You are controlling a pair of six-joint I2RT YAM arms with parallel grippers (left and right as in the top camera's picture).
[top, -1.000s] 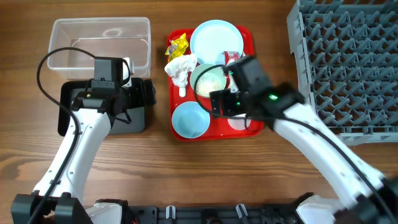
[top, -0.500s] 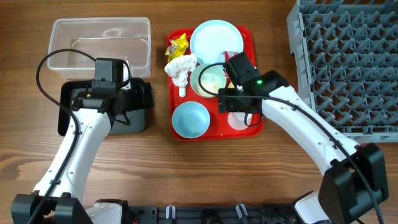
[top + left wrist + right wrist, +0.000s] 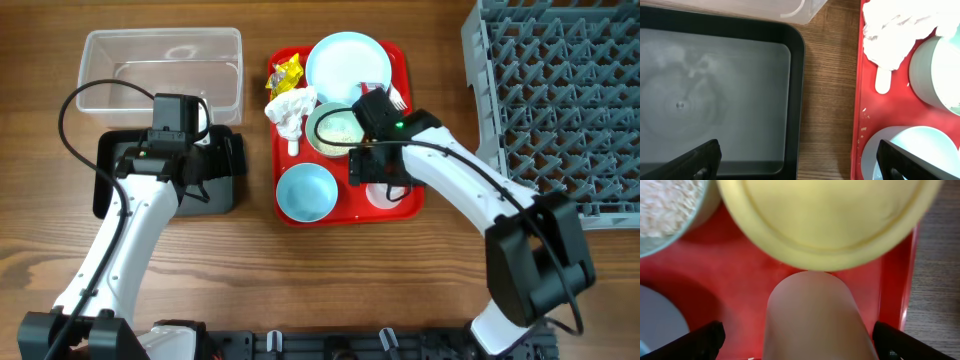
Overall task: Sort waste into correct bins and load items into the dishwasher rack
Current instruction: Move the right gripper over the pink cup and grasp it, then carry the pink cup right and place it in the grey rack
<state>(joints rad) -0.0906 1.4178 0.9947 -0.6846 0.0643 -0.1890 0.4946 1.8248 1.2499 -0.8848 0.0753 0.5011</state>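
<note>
Pink plastic is the target. The pale pink cup (image 3: 812, 315) is now dead centre between the right gripper (image 3: 800, 335) fingers. They're spread wide, one on each side, and not touching it as far as I can tell.

Over the last second the right arm has been coming down over the near right part of the red tray (image 3: 340, 212). The cup stands on that tray just near of the yellow cup (image 3: 825, 220). The teal bowl (image 3: 714, 197) holding the grains (image 3: 665, 205) is to the left. Nothing on the tray has shifted.

It reads as lined up for a grasp, then a carry right to the dishwasher rack (image 3: 560, 100).

Left gripper (image 3: 800, 157) is unchanged: fingers apart, holding nothing, over the black tray (image 3: 795, 75). Nothing binned yet by the look of it.
</note>
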